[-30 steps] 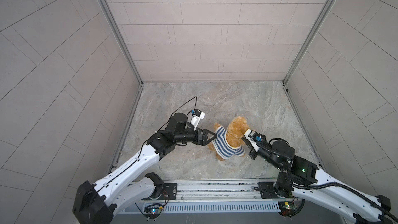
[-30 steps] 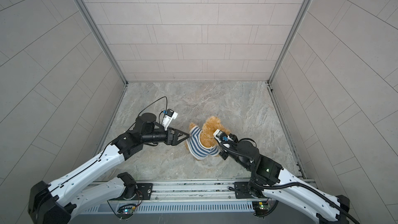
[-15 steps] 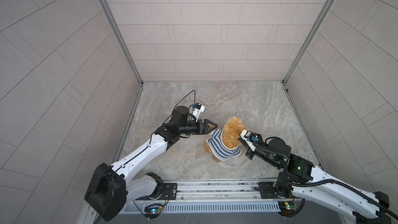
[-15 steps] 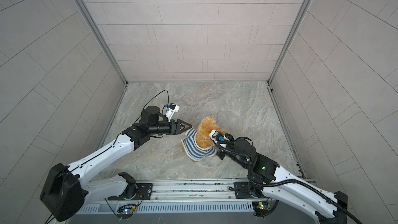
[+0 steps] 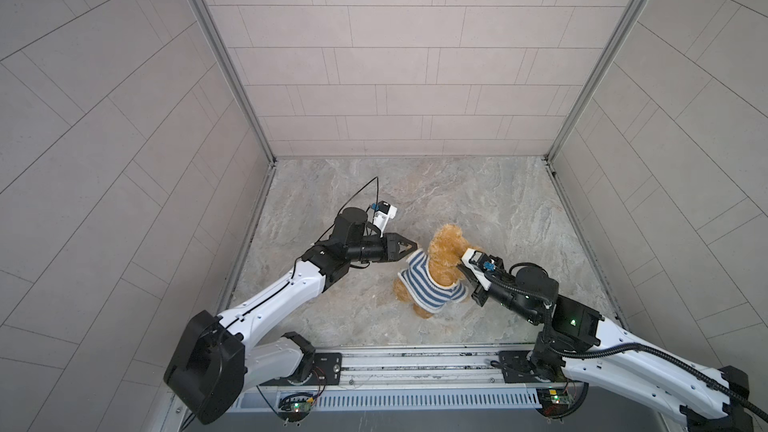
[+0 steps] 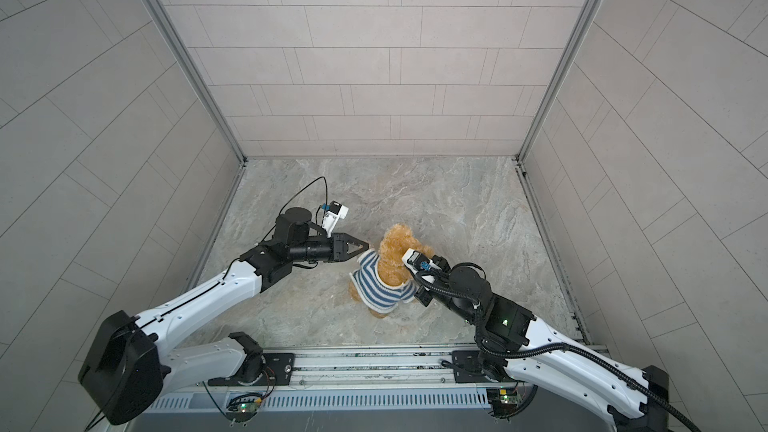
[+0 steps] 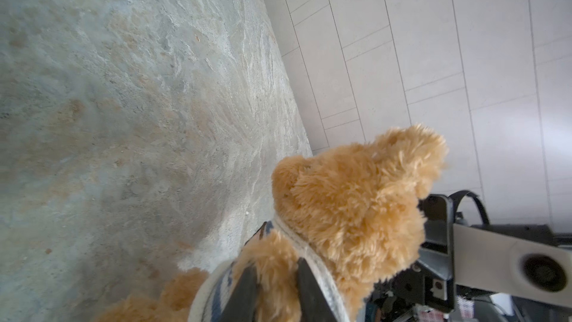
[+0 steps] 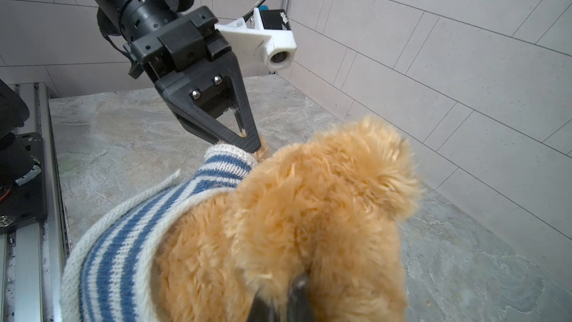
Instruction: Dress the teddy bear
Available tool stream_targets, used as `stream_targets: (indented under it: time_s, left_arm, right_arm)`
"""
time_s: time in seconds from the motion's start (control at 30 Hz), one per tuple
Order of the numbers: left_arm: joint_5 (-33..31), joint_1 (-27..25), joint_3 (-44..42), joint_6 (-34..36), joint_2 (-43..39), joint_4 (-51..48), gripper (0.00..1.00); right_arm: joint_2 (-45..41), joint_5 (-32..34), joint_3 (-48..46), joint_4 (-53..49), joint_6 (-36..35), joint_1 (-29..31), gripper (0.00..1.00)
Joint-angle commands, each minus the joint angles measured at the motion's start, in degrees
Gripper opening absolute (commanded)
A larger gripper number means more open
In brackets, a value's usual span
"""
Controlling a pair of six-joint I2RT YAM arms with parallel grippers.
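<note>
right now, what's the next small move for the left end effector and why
Probably draw the left end effector gently outward: it is closed on the paw of the teddy bear, just past the cuff of the striped shirt, while the right end effector grips the bear's fur, so the sleeve should seat.

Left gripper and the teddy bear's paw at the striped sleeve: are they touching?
Touching. The right wrist view shows the left gripper pinching teddy bear fur that sticks out of the sleeve.
</note>
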Motion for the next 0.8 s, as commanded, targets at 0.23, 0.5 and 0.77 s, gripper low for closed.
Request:
stream_targets:
  time_s: [0.23, 0.5, 0.77]
  left_arm:
    - [-0.78, -0.08, -0.19, 0.21, -3.08, 0.33, 0.00]
    - [-2.51, 4.04, 0.29, -1.91, -2.55, 0.92, 0.00]
    - [-12.16, 12.11, 7.82, 4.10, -1.67, -10.68, 0.00]
  right_arm:
    - [-0.73, 4.74, -1.53, 6.57, 2.52, -0.24, 0.00]
    - [-0.01, 6.42, -2.46, 7.69, 5.05, -0.25, 0.35]
    - [-0.85, 10.32, -1.74, 3.03, 7.19, -0.25, 0.48]
